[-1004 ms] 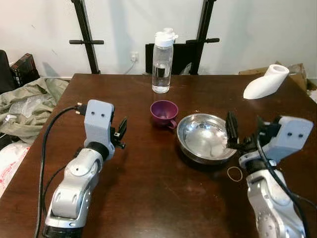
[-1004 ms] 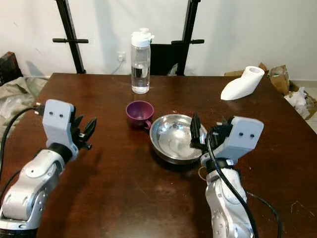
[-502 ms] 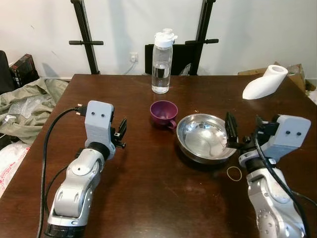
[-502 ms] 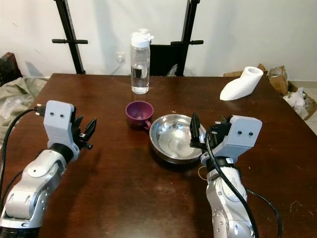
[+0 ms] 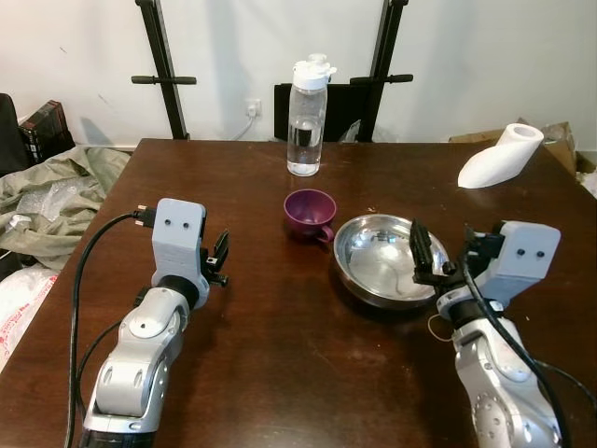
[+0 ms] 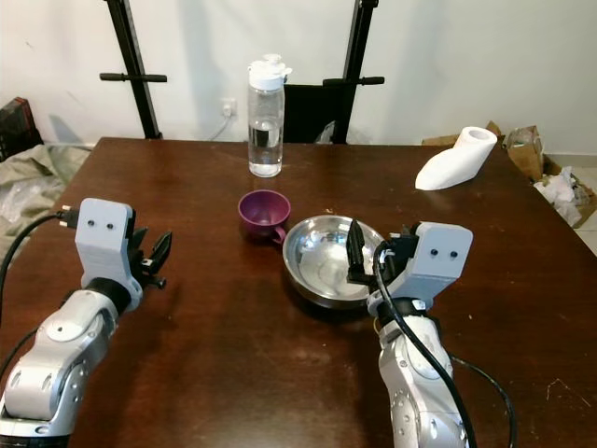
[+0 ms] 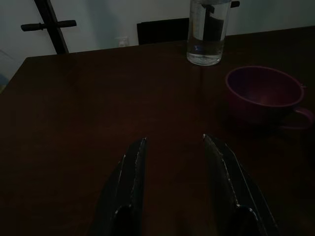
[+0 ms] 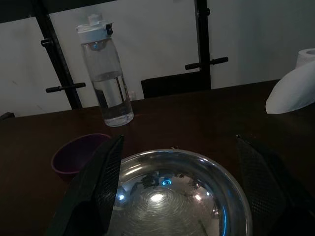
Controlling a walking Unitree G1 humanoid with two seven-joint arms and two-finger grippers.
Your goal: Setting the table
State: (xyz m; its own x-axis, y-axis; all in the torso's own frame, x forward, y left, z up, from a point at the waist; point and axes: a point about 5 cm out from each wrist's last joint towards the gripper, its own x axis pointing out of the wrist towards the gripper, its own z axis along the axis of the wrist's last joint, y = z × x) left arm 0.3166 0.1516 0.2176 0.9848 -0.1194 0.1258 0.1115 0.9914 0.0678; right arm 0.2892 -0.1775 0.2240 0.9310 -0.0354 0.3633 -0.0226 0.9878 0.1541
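Two grippers sit low over the table [image 5: 252, 373]. The right gripper [image 8: 179, 191] has its fingers spread wide, one on each side of the near rim of the steel bowl [image 5: 382, 259], which lies directly ahead of it and between the fingertips. Past the bowl and off toward the robot's left stands the purple cup [image 5: 310, 214], just beside the bowl; farther on stands the water bottle [image 5: 306, 116]. The left gripper [image 7: 172, 147] hovers over bare wood with its fingers parted and nothing between them; the cup lies ahead of it toward the robot's right, well apart. A rubber band [image 5: 438, 326] lies just under the right wrist, and a white roll [image 5: 499, 156] rests far beyond it.
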